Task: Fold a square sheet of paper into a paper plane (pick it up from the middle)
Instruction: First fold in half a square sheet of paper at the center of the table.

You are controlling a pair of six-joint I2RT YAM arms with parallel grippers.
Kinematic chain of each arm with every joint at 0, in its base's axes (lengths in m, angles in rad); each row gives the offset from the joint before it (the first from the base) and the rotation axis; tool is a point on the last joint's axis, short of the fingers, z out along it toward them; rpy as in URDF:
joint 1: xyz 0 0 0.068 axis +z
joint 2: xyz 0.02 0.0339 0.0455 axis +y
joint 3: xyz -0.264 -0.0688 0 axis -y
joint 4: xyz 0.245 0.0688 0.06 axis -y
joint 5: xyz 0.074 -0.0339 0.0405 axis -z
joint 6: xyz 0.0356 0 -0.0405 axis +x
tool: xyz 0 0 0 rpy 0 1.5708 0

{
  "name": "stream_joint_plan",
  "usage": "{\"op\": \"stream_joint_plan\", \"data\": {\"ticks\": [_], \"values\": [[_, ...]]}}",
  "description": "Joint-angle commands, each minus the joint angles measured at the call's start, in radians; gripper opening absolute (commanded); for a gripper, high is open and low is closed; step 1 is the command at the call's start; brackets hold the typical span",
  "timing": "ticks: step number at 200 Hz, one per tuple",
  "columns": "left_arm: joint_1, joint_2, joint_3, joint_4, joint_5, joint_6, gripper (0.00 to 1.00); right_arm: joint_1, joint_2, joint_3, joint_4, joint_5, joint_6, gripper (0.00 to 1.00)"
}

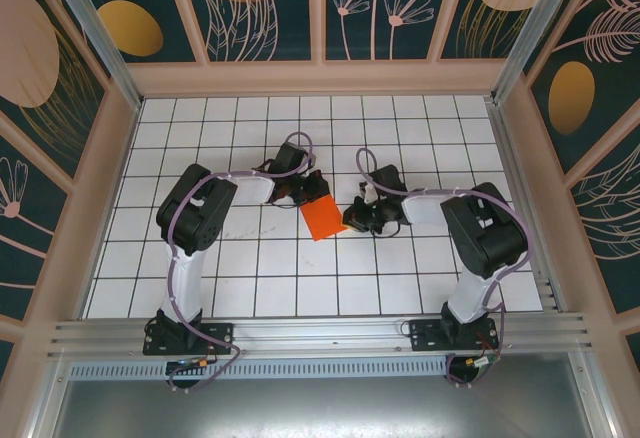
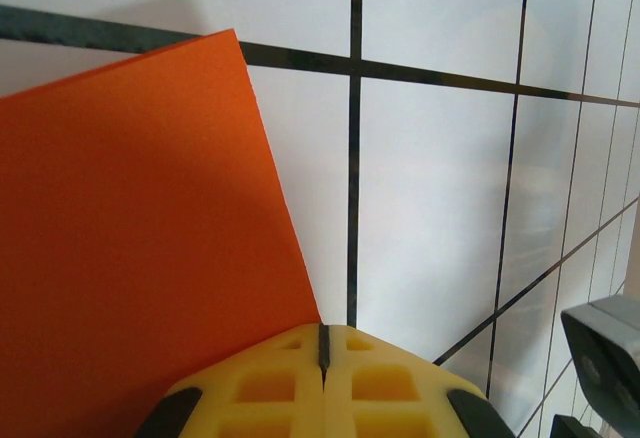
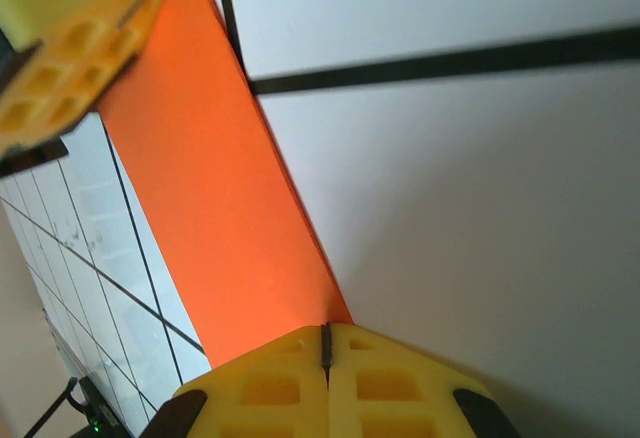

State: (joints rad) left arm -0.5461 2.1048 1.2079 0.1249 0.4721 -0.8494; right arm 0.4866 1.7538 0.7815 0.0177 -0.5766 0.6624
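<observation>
The orange-red sheet of paper (image 1: pixel 322 218) lies flat on the white gridded floor between my two grippers, about one tile wide here. My left gripper (image 1: pixel 308 193) is at its far edge. In the left wrist view its yellow fingers are shut (image 2: pixel 323 330), with their tips meeting a corner of the paper (image 2: pixel 140 238). My right gripper (image 1: pixel 358 220) is at the paper's right side. It is shut too (image 3: pixel 325 328), tips against the narrow end of the paper (image 3: pixel 220 208). I cannot tell whether paper sits between either pair of jaws. The left gripper's fingers (image 3: pixel 70 48) are at the paper's far end.
White floor with black grid lines (image 1: pixel 420 138) stretches to both sides and behind. Wooden-framed patterned walls (image 1: pixel 320 76) close it in. An aluminium rail (image 1: pixel 320 333) carries both arm bases at the near edge. A grey part of the right arm (image 2: pixel 605 358) is close to the left gripper.
</observation>
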Motion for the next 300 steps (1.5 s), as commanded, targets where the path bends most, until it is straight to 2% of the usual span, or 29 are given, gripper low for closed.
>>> {"op": "stream_joint_plan", "data": {"ticks": [1, 48, 120, 221, 300], "values": [[0.0, 0.035, -0.038, -0.057, -0.057, 0.002, 0.0, 0.012, -0.028, -0.033, -0.151, 0.028, -0.035, 0.0], [-0.001, 0.026, -0.039, -0.036, -0.032, 0.013, 0.0, 0.01, -0.068, 0.095, -0.117, 0.049, -0.017, 0.0], [-0.001, 0.015, -0.033, -0.027, -0.006, 0.022, 0.0, 0.009, 0.125, 0.24, -0.067, 0.054, -0.02, 0.0], [-0.004, -0.086, -0.033, 0.051, 0.044, 0.136, 0.0, 0.011, 0.176, 0.207, -0.117, 0.104, -0.04, 0.0], [-0.027, -0.017, 0.013, 0.011, 0.077, 0.164, 0.03, 0.014, 0.185, 0.212, -0.122, 0.101, -0.041, 0.0]]}}
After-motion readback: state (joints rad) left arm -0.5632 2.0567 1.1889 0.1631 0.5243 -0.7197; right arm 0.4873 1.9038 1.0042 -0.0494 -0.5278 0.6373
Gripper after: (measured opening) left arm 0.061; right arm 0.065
